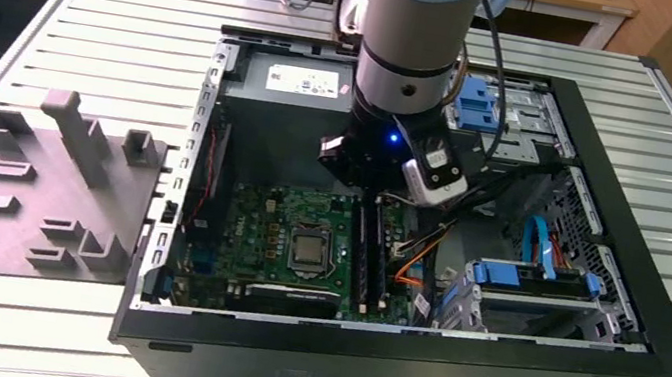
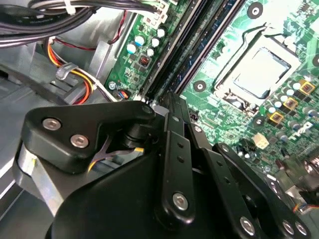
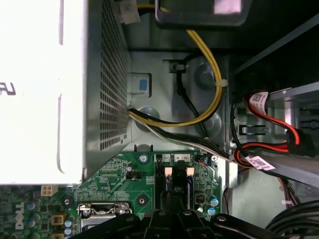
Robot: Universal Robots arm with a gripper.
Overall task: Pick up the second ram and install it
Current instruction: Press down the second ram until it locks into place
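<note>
Exterior view, near to far.

1. Surface (image 1: 134,15): slatted, carrying an open computer case (image 1: 390,359) toward its right edge and a grey fixture block (image 1: 39,192) by its left edge.
2. Motherboard (image 1: 260,237): on the case floor, near the case's front wall.
3. Gripper (image 1: 369,194): low over the memory slots (image 1: 366,254). The jaws are fully shut.
4. Second ram (image 2: 197,42): in the second wrist view, a dark green stick along the slot line just beyond the gripper (image 2: 168,99).

I judge the step to be seating. It calls for square, even downward pressure.
</note>
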